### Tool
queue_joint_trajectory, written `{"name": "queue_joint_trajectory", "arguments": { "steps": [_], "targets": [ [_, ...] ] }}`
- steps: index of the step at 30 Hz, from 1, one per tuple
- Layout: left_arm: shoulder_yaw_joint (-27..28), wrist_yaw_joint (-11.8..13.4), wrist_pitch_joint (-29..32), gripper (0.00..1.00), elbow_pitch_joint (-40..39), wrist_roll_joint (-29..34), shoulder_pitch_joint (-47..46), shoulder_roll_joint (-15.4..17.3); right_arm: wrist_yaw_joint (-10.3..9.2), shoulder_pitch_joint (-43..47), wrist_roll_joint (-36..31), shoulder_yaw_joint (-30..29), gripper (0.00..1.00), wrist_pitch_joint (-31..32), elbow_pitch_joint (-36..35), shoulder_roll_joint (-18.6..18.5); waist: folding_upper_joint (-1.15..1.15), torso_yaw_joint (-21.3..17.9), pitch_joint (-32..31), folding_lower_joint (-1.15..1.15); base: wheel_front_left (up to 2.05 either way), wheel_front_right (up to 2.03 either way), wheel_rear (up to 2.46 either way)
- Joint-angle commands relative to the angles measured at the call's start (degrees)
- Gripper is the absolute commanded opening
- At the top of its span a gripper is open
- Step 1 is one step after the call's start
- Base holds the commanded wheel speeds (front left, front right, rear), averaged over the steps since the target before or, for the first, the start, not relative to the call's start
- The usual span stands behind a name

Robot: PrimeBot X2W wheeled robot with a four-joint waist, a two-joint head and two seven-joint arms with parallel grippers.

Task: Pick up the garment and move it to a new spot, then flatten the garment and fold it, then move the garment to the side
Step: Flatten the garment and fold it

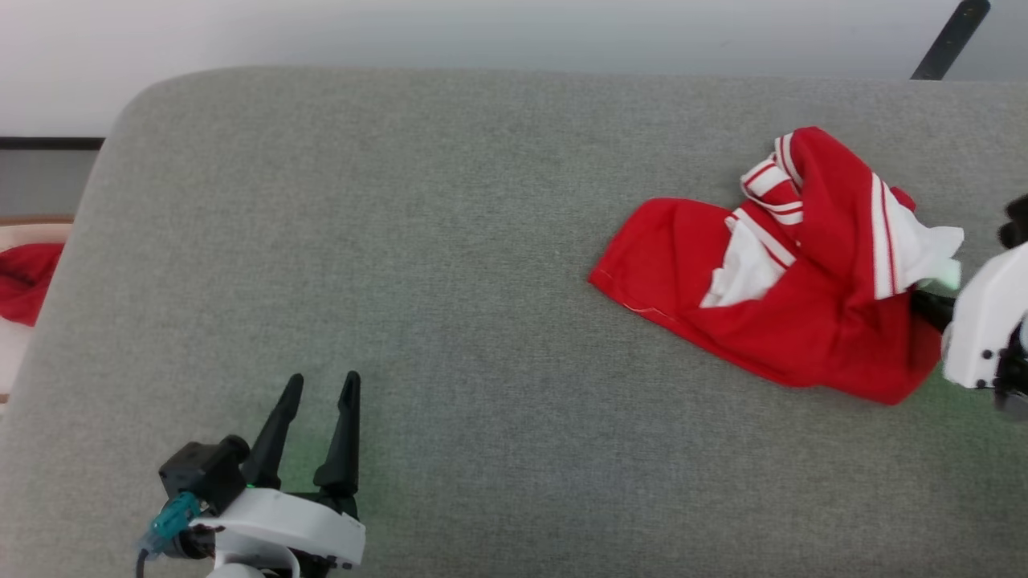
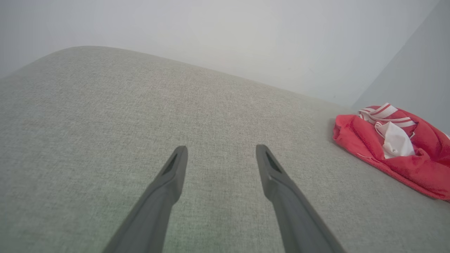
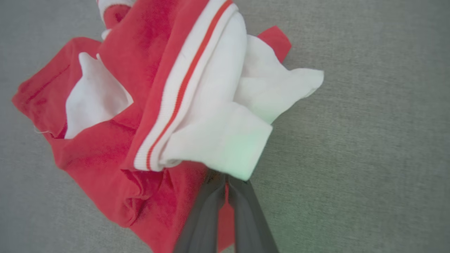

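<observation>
Plainly, in the head view, the garment [image 1: 803,321] lay crumpled on the right side of the grey fabric-covered bench [image 1: 442,241], a red body bunched up with a white sleeve and striped trim thrown over the top. The right pincer [image 1: 923,305] reached in from the right edge, its dark fingers buried in the cloth's near corner. The left pincer [image 1: 322,379] sat low on the left, well apart from the garment, fingers spread over bare bench. A smaller plain red cloth [image 1: 24,277] lay off the bench's left end.

In the left wrist view, the left pincer [image 2: 221,149] stood wide apart and held nothing, with the garment [image 2: 415,158] far off to the right.

In the right wrist view, the right pincer [image 3: 226,181] was closed together, with a thin sliver of red fabric caught between the fingers just under the white sleeve cuff. The garment [image 3: 158,88] looked soft, limp and loosely layered.

The bite looked narrow and close to an edge, so a quick lift might pull the fabric free. It may also have caught a single layer, in which case the garment would probably hang in a twisted bunch, harder to flatten afterwards. Dragging rather than lifting might snag it on the bench's coarse cover.
</observation>
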Motion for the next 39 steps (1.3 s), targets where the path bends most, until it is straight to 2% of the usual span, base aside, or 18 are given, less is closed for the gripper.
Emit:
{"name": "queue_joint_trajectory", "arguments": {
  "steps": [1, 6, 14, 15, 16, 17, 21, 25, 31, 35, 36, 39],
  "targets": [
    [0.3, -0.1, 0.0, 1.0, -0.1, 0.0, 0.3, 0.2, -0.08, 1.2, -0.1, -0.8, 0.0, -0.7, -0.4, -0.7, 0.0, -0.5, -0.1, 0.0, 0.0, 0.0, 0.0],
    [0.4, -0.1, 0.0, 1.0, -0.4, 0.1, 0.6, 0.3, -0.08, 4.4, 0.2, -5.1, 0.0, -2.4, -1.4, -1.6, 0.0, -1.7, 0.1, 0.0, 0.0, 0.0, 0.0],
    [-0.4, -0.1, 0.0, 1.0, -0.2, -0.4, -0.3, 1.0, -0.08, 9.8, -1.5, -9.9, 0.0, -6.0, 0.8, 1.7, 0.0, -3.5, 0.8, 0.0, 0.0, 0.0, 0.0],
    [-0.6, -0.1, 0.0, 1.0, -0.3, -0.7, -0.6, 1.2, -0.08, 9.9, -1.9, -10.6, 0.35, -7.5, 1.0, 2.4, 0.0, -3.8, 0.8, 0.0, 0.0, 0.0, 0.0],
    [-1.0, -0.1, 0.0, 1.0, -0.5, -0.9, -0.9, 1.5, -0.08, 10.1, -2.3, -11.4, 0.6, -9.0, 1.3, 3.1, 0.0, -4.0, 0.8, 0.0, 0.0, 0.0, 0.0],
    [-1.5, -0.1, 0.0, 1.0, -0.7, -0.9, -1.4, 2.1, -0.08, 10.3, -2.9, -11.8, 1.0, -10.3, 1.3, 3.5, 0.0, -4.2, 0.8, 0.0, 0.0, 0.0, 0.0],
    [-3.9, -0.1, 0.0, 1.0, -1.5, -1.4, -4.2, 5.0, -0.08, 11.7, -5.5, -12.7, 1.0, -15.6, 0.0, 4.9, 0.0, -5.1, 0.2, 0.0, 0.0, 0.0, 0.0],
    [-8.5, -0.1, 1.3, 1.0, -3.2, -2.1, -9.6, 9.6, -0.08, 14.9, -6.3, -13.3, 1.0, -21.1, -4.7, 6.7, 0.0, -6.8, -0.8, 0.0, 0.0, 0.0, 0.0],
    [-19.0, -0.1, 10.6, 1.0, -5.8, -5.1, -20.9, 15.5, -0.08, 21.9, -6.4, -11.5, 1.0, -28.8, -14.8, 10.5, 0.0, -11.5, -2.1, 0.0, 0.0, 0.0, 0.0],
    [-25.9, -0.1, 19.2, 1.0, -4.5, -11.3, -28.1, 15.9, -0.08, 25.8, -7.5, -7.9, 1.0, -33.0, -19.2, 13.4, 0.0, -15.9, -2.4, 0.0, 0.0, 0.0, 0.0],
    [-25.9, -0.1, 19.2, 1.0, -4.5, -11.3, -28.1, 15.9, -0.08, 25.8, -7.5, -7.9, 1.0, -33.0, -19.2, 13.4, 0.0, -15.9, -2.4, 0.0, 0.0, 0.0, 0.0],
    [-30.7, -0.1, 25.7, 1.0, -1.9, -17.1, -33.4, 15.0, -0.08, 27.9, -7.9, -5.7, 1.0, -35.4, -20.8, 15.0, 0.0, -19.3, -2.2, 0.0, 0.0, 0.0, 0.0]
  ]
}}
